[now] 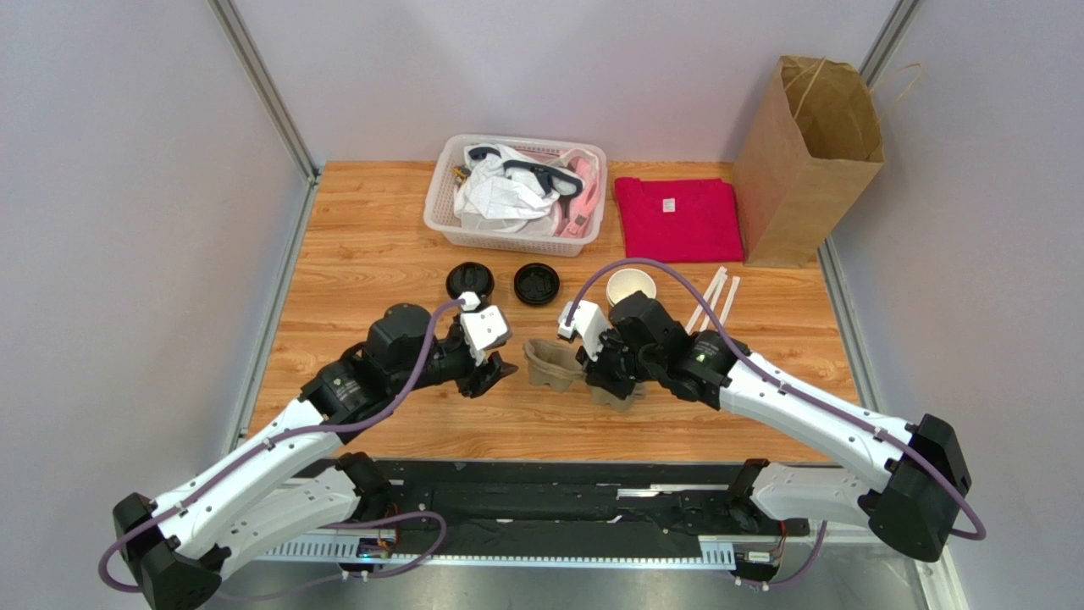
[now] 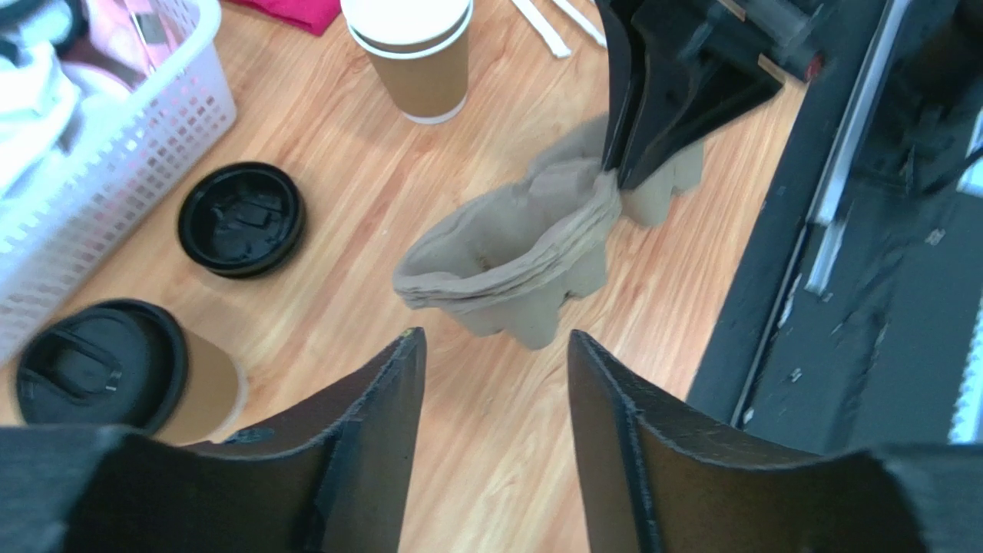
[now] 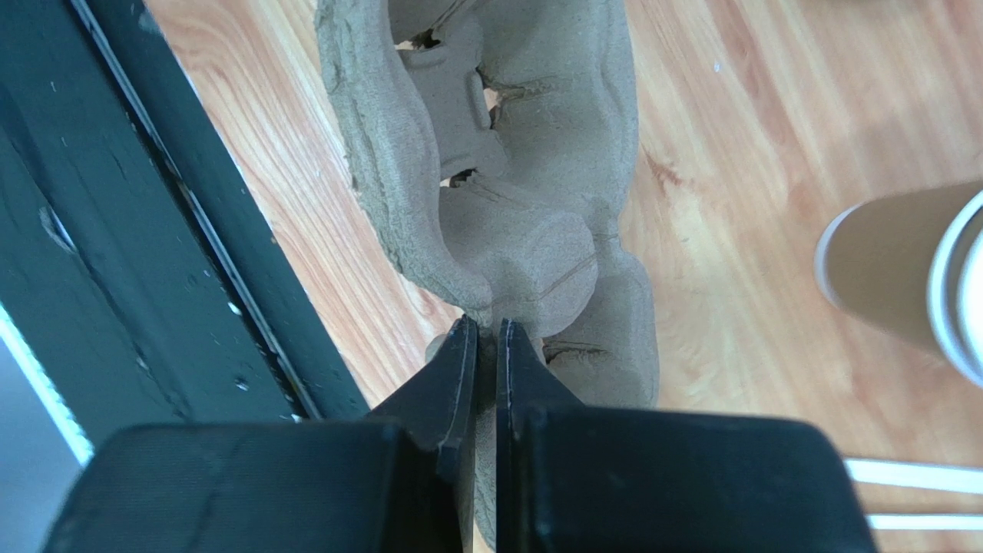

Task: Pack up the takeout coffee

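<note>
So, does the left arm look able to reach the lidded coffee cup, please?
Probably yes: the left claw is open and empty, and the lidded cup stands close beside it, nothing visible between.

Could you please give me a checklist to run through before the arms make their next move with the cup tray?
1. Right gripper pinched on the pulp tray rim: ok.
2. Left gripper open and facing the tray: ok.
3. Tray lifted free or resting: lifted free.
4. Lidded coffee cup upright, lid on: ok.
5. Second cup lidded: not ok; a loose lid lies beside it.
6. Paper bag standing with its mouth open: ok.
</note>
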Tool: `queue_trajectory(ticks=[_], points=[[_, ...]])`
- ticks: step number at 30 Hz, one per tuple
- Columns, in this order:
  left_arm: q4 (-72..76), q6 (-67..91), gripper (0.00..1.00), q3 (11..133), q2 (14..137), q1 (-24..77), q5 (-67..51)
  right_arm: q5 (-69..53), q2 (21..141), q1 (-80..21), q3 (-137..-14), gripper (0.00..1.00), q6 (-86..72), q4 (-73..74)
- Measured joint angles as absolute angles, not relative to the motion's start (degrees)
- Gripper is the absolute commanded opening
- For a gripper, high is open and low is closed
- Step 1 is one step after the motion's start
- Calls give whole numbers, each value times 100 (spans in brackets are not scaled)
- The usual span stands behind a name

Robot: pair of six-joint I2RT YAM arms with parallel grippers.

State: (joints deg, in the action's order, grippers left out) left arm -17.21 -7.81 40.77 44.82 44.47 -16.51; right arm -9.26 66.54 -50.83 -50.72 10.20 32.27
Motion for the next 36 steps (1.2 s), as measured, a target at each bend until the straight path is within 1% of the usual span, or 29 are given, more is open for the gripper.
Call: queue_trajectory(ticks=[3,6,7,8,9,13,18,23,26,29,30,32,33,35,36], points=[[-1385,-193,64,3946,4552,4449,-1581,-714,6751,-5083,-5118,0,408,3227],[-1251,364,65,3957,4777,4447,-1490,-537,6764,-5081,-5190,0,32,3229],[-1221,443,69,3979,4864,4447,-1568,-510,6764,-5081,-5221,0,-34,3229],[-1188,447,77,3990,4930,4438,-1723,-541,6764,-5081,-5258,0,-60,3227],[-1166,257,82,3994,4965,4431,-1953,-585,6764,-5081,-5277,0,-62,3227],[-1068,-928,83,3898,4733,4458,-3076,-845,6761,-5089,-5288,0,30,3242],[-1118,-2685,77,3802,4458,4617,-3636,-1033,6733,-5098,-5288,0,189,3275],[-1275,-3938,74,3806,4864,4681,-3809,-1168,6687,-5288,-5288,0,558,3371],[-1372,-4394,70,3824,5166,4681,-3811,-1157,6637,-5522,-5277,0,812,3391],[-1448,-4644,63,3885,5352,4681,-3820,-1087,6602,-5701,-5256,0,1022,3385],[-1448,-4681,59,3898,5380,4681,-3830,-1055,6600,-5725,-5249,0,1055,3385],[-1446,-4740,56,3918,5437,4681,-3837,-974,6600,-5758,-5245,0,1114,3382],[-1446,-4764,48,3918,5463,4681,-3835,-939,6600,-5760,-5245,0,1144,3382],[-1455,-4810,40,3918,5551,4681,-3826,-904,6591,-5763,-5245,0,1199,3382],[-1461,-4823,33,3918,5588,4681,-3817,-904,6589,-5763,-5245,0,1223,3385]])
